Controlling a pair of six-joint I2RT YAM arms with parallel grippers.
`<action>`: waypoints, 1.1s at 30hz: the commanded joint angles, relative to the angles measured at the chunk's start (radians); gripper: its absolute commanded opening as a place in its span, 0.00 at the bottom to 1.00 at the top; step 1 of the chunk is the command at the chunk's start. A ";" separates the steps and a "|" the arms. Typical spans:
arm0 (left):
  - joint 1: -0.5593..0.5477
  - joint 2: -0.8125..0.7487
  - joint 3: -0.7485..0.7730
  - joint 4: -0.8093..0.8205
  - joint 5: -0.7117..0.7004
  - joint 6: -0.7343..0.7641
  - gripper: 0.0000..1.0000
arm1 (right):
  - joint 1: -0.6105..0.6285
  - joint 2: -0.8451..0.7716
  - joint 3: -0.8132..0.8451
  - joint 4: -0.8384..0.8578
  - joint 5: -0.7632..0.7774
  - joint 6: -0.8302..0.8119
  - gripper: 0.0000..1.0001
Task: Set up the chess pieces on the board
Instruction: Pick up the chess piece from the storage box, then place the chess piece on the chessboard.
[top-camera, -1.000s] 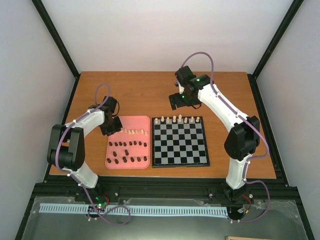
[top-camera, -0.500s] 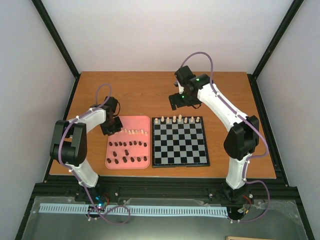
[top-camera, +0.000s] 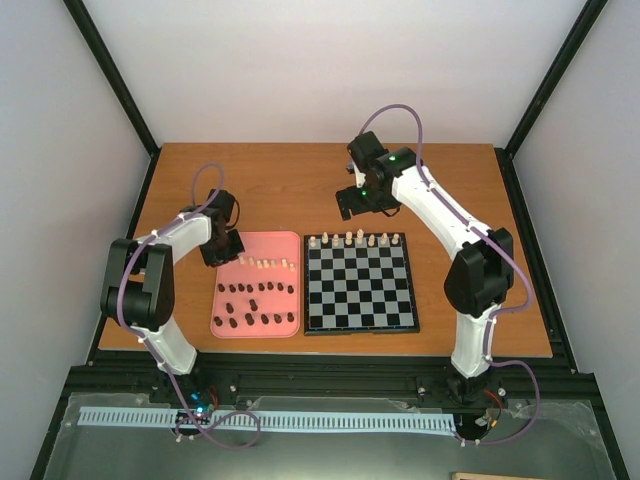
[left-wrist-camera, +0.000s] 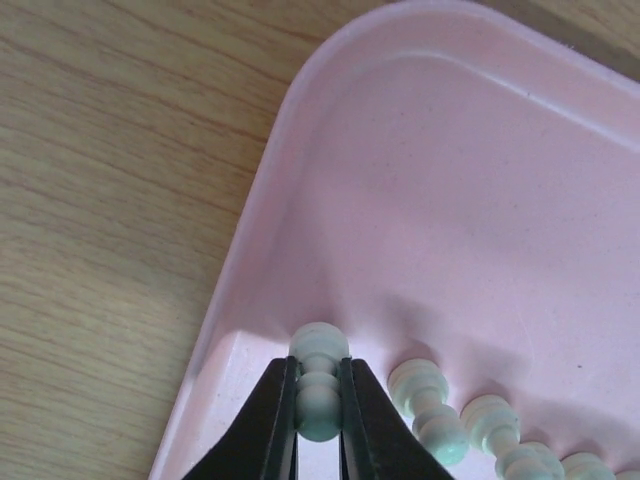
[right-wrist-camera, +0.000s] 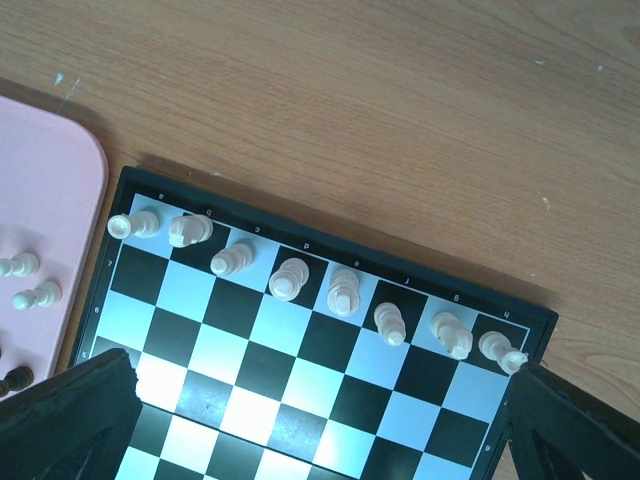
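Note:
The board (top-camera: 360, 292) lies right of the pink tray (top-camera: 290, 242). Several cream pieces (top-camera: 360, 239) stand along its far row, also seen in the right wrist view (right-wrist-camera: 290, 278). A row of cream pawns (top-camera: 268, 264) and several dark brown pieces (top-camera: 255, 305) lie on the tray. My left gripper (top-camera: 222, 250) is at the tray's far left corner. In the left wrist view it (left-wrist-camera: 319, 420) is shut on a cream pawn (left-wrist-camera: 320, 395), with more pawns (left-wrist-camera: 430, 400) lying beside it. My right gripper (top-camera: 352, 206) hovers open and empty beyond the board's far edge (right-wrist-camera: 330, 245).
The wooden table (top-camera: 300, 185) extends behind the tray and the board. The tray's raised rim (left-wrist-camera: 270, 200) runs close to the left of my left fingers. Black frame rails border the table. The tray's corner shows in the right wrist view (right-wrist-camera: 40, 200).
My left arm has shifted slightly, with its gripper staying at the tray's far left corner. The right arm has barely moved.

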 joint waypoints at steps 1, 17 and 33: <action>0.010 -0.008 0.048 -0.014 -0.004 0.038 0.07 | 0.002 0.012 0.034 -0.010 -0.003 -0.005 0.99; -0.245 -0.093 0.308 -0.258 0.191 0.205 0.11 | -0.018 0.004 0.033 0.013 0.006 0.007 1.00; -0.453 0.087 0.397 -0.129 0.117 0.010 0.12 | -0.118 -0.072 -0.089 0.054 -0.008 -0.021 1.00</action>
